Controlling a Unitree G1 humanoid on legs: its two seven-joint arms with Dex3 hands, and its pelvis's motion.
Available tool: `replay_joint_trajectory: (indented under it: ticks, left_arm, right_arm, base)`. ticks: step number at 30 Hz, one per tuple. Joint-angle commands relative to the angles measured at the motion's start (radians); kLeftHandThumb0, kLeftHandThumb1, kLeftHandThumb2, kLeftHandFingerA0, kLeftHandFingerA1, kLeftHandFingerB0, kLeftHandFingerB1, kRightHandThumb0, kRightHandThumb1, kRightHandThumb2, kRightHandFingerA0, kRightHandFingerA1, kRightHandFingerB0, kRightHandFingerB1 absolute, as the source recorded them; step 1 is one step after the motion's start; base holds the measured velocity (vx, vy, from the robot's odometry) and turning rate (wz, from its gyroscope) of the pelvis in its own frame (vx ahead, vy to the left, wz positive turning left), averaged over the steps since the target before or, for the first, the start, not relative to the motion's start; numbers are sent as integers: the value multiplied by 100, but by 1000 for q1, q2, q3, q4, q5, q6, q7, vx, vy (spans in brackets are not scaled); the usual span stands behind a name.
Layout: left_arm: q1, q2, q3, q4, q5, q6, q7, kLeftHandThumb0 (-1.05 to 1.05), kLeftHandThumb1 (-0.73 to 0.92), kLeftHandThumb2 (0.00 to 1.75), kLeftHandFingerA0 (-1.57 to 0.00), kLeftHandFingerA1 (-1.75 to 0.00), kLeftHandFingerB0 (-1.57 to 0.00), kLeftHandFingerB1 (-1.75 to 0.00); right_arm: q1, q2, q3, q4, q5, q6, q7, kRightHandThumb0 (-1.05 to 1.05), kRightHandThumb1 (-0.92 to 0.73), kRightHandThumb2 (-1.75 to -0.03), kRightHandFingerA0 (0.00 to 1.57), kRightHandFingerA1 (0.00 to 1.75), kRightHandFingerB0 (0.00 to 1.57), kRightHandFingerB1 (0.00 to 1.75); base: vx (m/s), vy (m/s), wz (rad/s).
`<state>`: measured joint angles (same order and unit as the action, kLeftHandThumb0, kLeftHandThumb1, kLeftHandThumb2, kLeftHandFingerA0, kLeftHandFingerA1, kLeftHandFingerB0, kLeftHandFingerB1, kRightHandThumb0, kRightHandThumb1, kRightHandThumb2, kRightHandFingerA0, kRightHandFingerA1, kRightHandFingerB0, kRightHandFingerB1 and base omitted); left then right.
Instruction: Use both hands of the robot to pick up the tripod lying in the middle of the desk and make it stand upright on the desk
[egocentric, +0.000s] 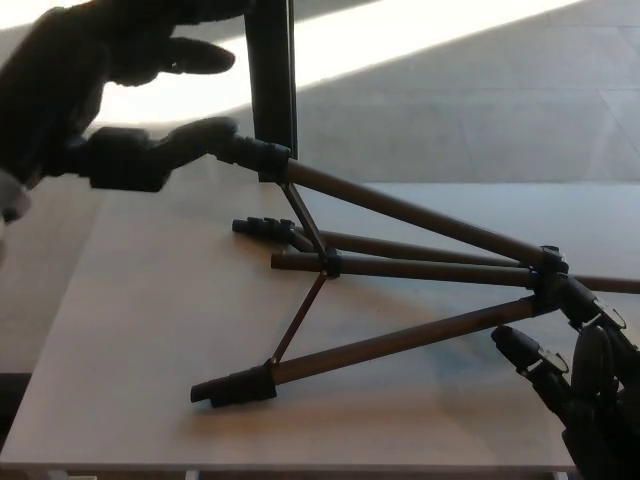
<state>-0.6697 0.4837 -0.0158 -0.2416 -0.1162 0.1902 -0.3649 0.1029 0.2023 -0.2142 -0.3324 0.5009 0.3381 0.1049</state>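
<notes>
Tripod (400, 270) lay on the table (140, 340); left hand (90, 100) and right hand (585, 385) were spread, so I judged both needed firm holds before lifting.

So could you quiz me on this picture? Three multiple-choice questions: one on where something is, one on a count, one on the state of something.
1. Where does the robot's left hand show?
A. Upper left, by the raised tripod foot
B. Lower right, by the hub
C. Nowhere in view

2. How many black-tipped legs does the tripod spread toward picture left?
A. Two
B. Three
C. Five

3. How is the tripod on the desk?
A. Standing upright
B. Lying on its side
C. Lifted clear of the desk

Answers:
1. A: the left hand's fingers reach the tip of the raised leg at upper left, while the right hand is the one at lower right.
2. B: three legs fan out from the hub.
3. B: its centre column runs level along the desk.
</notes>
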Motion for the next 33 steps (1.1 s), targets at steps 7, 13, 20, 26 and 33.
replay_joint_trajectory:
  ticks: [7,13,20,26,33]
  left_arm:
    - [-453,48,-318,251,430,14,-15,-81,69,61,-42,-60,-41,-40]
    - [-582,53,-446,359,576,-126,-7,-84,70,61,-34,-70,-36,-47]
    - [-686,30,-618,474,732,-203,18,-85,52,93,-11,-65,-26,-56]
    - [-660,-58,-754,527,798,-109,36,-79,66,60,-21,-53,-32,-38]
    - [-601,-142,-918,656,875,-88,102,-80,46,88,-19,-59,-29,-49]
  right_arm:
    - [37,28,27,-32,30,170,-154,-78,-75,-62,47,71,48,45]
    - [67,30,35,-12,42,179,-139,-78,-74,-62,45,71,44,43]
    - [98,25,59,-9,23,168,-127,-78,-75,-63,46,70,45,42]
    - [95,27,67,1,29,167,-121,-78,-74,-63,47,73,45,42]
    - [110,29,86,-11,19,175,-132,-80,-75,-63,50,74,46,42]
  base:
    - [0,0,0]
    - [0,0,0]
    - [0,0,0]
    - [0,0,0]
    - [0,0,0]
